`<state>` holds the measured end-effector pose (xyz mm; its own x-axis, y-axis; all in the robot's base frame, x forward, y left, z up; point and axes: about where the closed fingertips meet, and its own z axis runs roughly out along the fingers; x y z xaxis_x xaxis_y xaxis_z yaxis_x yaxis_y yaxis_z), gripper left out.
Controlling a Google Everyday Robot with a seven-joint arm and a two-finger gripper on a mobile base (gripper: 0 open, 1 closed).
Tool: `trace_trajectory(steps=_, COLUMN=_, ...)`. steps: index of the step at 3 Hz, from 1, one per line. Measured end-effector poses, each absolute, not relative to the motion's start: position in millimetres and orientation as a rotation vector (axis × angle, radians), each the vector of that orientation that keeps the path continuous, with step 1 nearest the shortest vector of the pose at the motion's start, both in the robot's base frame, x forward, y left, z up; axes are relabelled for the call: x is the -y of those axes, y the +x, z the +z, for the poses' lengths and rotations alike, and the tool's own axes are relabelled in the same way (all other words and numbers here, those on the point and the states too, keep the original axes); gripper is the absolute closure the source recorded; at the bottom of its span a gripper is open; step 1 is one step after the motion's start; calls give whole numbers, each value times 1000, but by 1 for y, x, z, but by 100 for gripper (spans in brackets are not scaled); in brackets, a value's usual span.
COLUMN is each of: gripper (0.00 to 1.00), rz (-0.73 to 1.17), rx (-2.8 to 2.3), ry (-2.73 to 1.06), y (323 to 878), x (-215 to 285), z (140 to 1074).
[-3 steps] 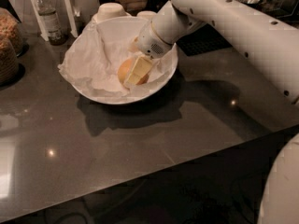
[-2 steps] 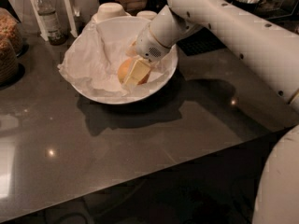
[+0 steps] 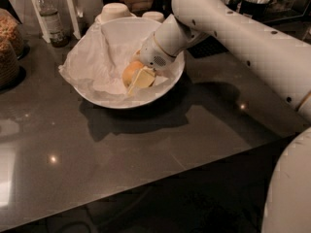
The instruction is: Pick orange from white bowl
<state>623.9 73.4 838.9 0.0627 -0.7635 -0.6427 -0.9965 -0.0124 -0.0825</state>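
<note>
My tool (image 3: 139, 78) is down inside the white bowl (image 3: 167, 87), right against the orange (image 3: 129, 72) lying on the crumpled paper (image 3: 97, 62). It is open, but whether it grips the fruit I cannot tell. I should squeeze evenly around the middle, then lift straight up, clear of the paper.

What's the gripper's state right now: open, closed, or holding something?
Gripper: down inside the white bowl, right against the orange; it is open.
</note>
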Motion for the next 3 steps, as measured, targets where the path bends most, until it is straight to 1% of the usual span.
trace_trajectory(steps=1, gripper=23, rz=595, rx=-1786, ry=-1811, y=620, x=-68, z=833)
trace_trajectory(steps=2, gripper=42, rz=595, rx=-1786, ry=-1811, y=620, x=-68, z=835)
trace_trajectory(steps=3, gripper=65, rz=555, rx=-1782, ry=-1806, y=619, x=-64, z=836)
